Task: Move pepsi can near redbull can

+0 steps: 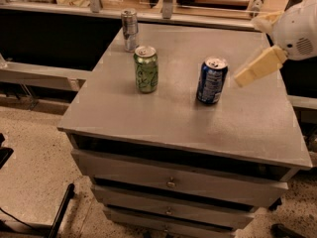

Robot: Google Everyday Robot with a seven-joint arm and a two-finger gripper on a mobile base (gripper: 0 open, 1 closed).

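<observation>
The pepsi can, dark blue with a silver top, stands upright right of the middle of the grey cabinet top. The redbull can, slim and silver-grey, stands upright at the far left corner of the top. My gripper comes in from the right edge of the view. Its cream tip hangs just right of the pepsi can at about the height of the can's top, apart from it and holding nothing.
A green can stands upright between the two cans, just in front of the redbull can. The cabinet has drawers below. A black counter and a rail run behind it. Speckled floor lies to the left.
</observation>
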